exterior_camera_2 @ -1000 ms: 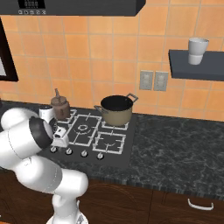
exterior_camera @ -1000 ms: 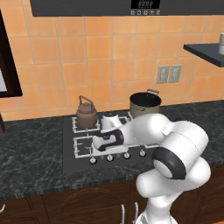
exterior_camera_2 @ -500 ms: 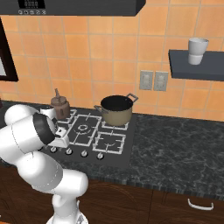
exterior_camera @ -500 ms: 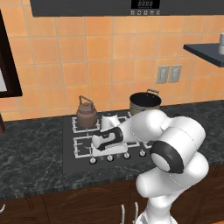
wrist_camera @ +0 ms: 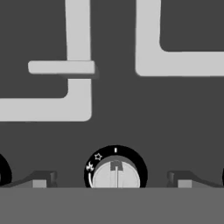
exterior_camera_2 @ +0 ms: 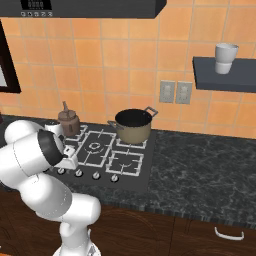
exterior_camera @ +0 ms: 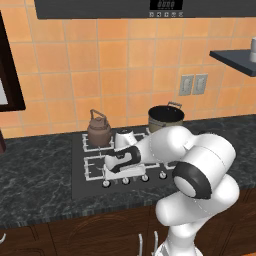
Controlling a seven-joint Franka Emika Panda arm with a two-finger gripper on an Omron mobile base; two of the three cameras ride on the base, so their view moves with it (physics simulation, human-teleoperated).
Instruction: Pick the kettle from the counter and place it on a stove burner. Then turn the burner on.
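The kettle [exterior_camera: 99, 131] already sits on the stove burner [exterior_camera: 93, 141] at centre-left of the left base frame, so placing looks done; lighting remains. The arm reaches low over the cooktop's front edge, gripper [wrist_camera: 111, 180] centred on a silver knob [wrist_camera: 116, 174] at bottom centre of the hand view. Its fingers [wrist_camera: 40, 180] stand spread on either side, apparently not yet gripping.

Since a second ago your arm barely moved along cooktop front edge; hand [exterior_camera: 116, 162] still sits low, over a middle silver knob. In hand view, gripper [wrist_camera: 111, 180] straddles one knob [wrist_camera: 116, 173], fingertips apart on either side.
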